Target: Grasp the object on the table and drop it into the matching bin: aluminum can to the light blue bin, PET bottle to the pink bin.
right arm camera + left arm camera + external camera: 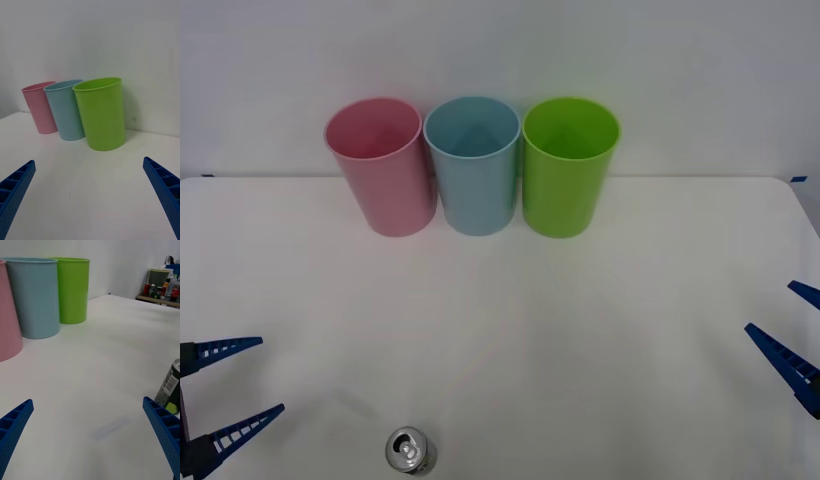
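Observation:
The aluminum can [411, 451] stands upright near the table's front edge, silver top with pull tab facing up; its dark side shows in the left wrist view [171, 390]. My left gripper [272, 374] is open at the front left, a short way left of the can and apart from it, with nothing between its fingers [15, 423]. My right gripper [768, 306] is open at the far right edge, far from the can. The pink bin [380, 170] and the light blue bin [473, 170] stand side by side at the back of the table [600, 330].
A lime green bin [568, 170] stands right of the blue one, touching it. A wall rises just behind the bins. White tabletop stretches between the can and the bins. In the left wrist view, a cluttered shelf [161, 288] stands off the table's far side.

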Robot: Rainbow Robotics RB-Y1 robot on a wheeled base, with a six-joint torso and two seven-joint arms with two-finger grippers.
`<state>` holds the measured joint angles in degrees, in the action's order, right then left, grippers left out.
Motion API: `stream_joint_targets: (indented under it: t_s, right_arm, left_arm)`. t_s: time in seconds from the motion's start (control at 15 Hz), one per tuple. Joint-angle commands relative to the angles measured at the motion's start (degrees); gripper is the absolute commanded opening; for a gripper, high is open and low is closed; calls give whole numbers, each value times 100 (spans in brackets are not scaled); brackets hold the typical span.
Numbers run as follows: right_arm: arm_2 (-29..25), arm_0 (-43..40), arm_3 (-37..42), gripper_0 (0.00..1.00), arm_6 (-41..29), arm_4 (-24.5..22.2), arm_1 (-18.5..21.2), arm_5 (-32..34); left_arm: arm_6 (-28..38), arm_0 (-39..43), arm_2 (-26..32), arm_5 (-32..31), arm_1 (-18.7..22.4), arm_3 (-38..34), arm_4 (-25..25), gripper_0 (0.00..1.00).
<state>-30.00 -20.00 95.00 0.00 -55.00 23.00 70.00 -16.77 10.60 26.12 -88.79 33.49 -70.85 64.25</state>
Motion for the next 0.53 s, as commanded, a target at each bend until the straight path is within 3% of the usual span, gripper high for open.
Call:
stream_joint_targets:
  t_s: [0.07,0.33,0.53]
  right_arm:
    - [0,0,0,100,0,0,0,0]
    - [0,0,0,100,0,0,0,0]
    - [0,0,0,100,0,0,0,0]
  left_arm:
    - [-239,-110,-89,-121,0,1,343,100]
    - [-397,-365,-283,-121,237,132,949,100]
    - [-326,-401,-643,-121,430,150,1011,100]
